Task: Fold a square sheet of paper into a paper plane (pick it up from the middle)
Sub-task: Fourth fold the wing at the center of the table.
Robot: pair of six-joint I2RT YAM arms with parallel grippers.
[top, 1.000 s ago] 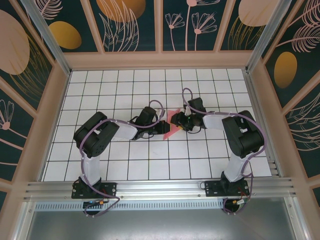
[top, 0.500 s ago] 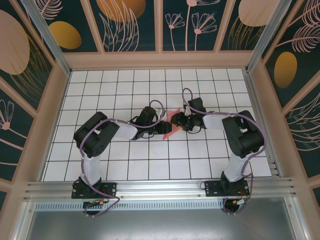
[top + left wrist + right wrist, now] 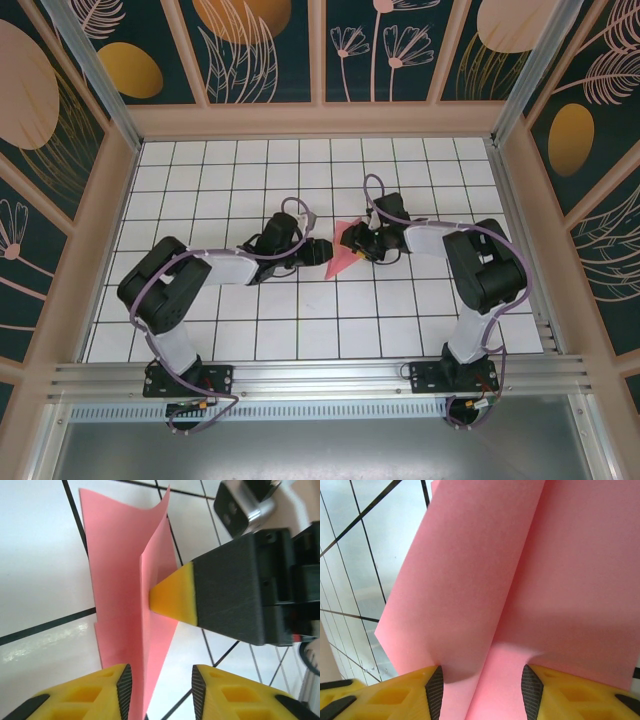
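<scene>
Your paper point(image 3: 345, 258), partly folded with one flap standing, lies at the middle of the table point(image 3: 400, 330) between both arms. Your left gripper point(image 3: 161, 692) has its jaws apart, the flap's edge between them. Your right gripper point(image 3: 481, 692) is likewise parted, straddling the crease.

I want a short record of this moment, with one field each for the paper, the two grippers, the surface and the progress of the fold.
paper: square sheet of paper, pink, partly folded, one flap standing up
surface: white table with black grid lines, the paper's lower layer resting on it
left gripper: open, the fold's edge running between its fingers, not pinched
right gripper: open, a yellow fingertip against the standing flap
progress: no plane shape yet
</scene>
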